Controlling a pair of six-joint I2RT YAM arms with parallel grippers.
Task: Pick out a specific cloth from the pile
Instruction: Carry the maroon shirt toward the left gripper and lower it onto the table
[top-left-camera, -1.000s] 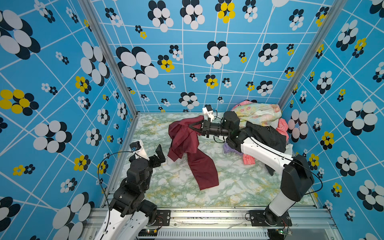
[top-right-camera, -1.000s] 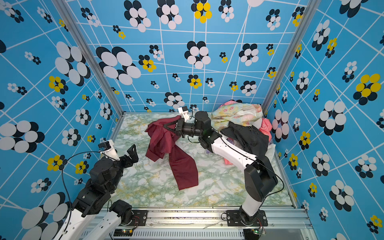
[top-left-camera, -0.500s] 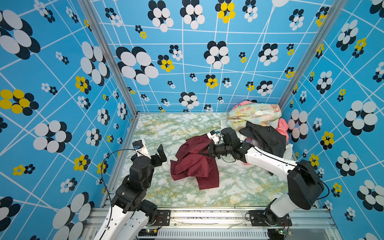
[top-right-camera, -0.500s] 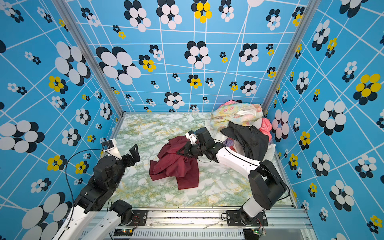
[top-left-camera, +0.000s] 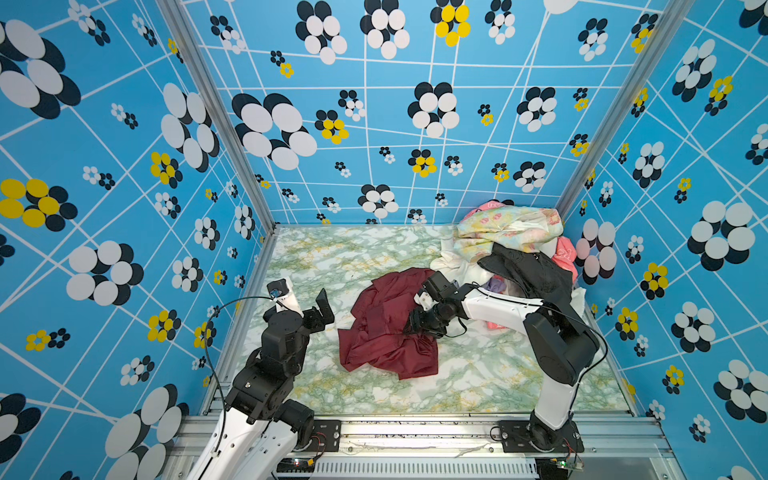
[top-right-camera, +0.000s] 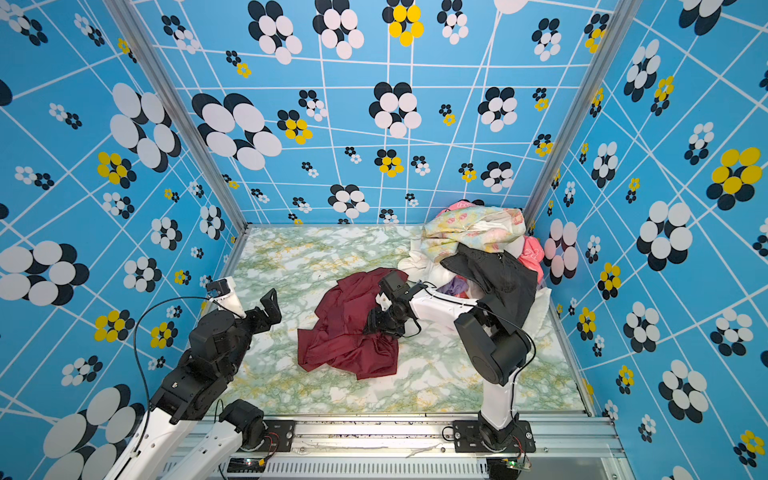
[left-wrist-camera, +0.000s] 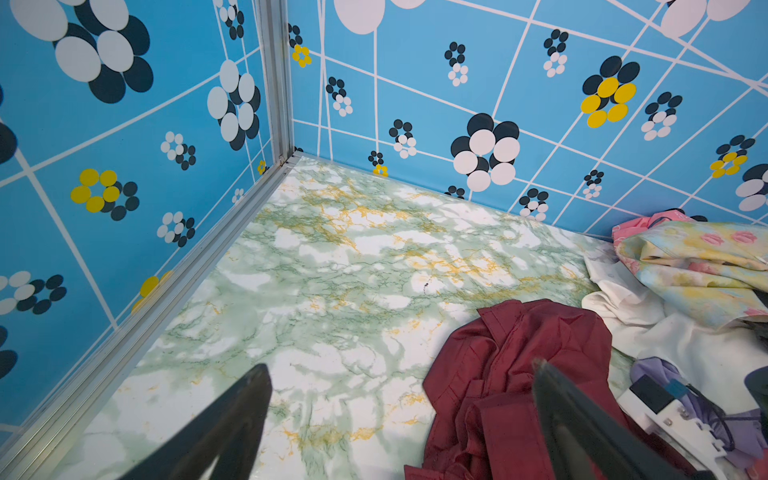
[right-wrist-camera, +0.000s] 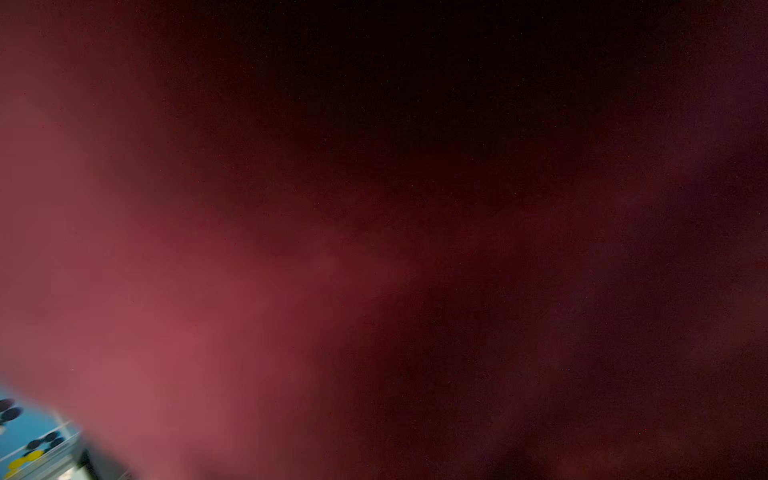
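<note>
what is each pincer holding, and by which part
Left pincer: open, empty. Right pincer: sunk into the middle of the maroon cloth; grip cannot be told.

Blue walls (top-left-camera: 374, 124) stood on three sides of the left claw (top-left-camera: 323, 300), to its left, ahead of it and well off to its right. They were crossed by thin white lines and scattered with flowers of black, white and yellow ovals. Aluminium posts (top-left-camera: 220, 124) rose in the two corners ahead of the claw. Beneath it lay a smooth floor (top-left-camera: 332, 257) printed as pale marble, veined green and ochre. Behind the claw a silver metal rail (top-left-camera: 415, 428) ran along the near edge. The light was bright and even.
</note>
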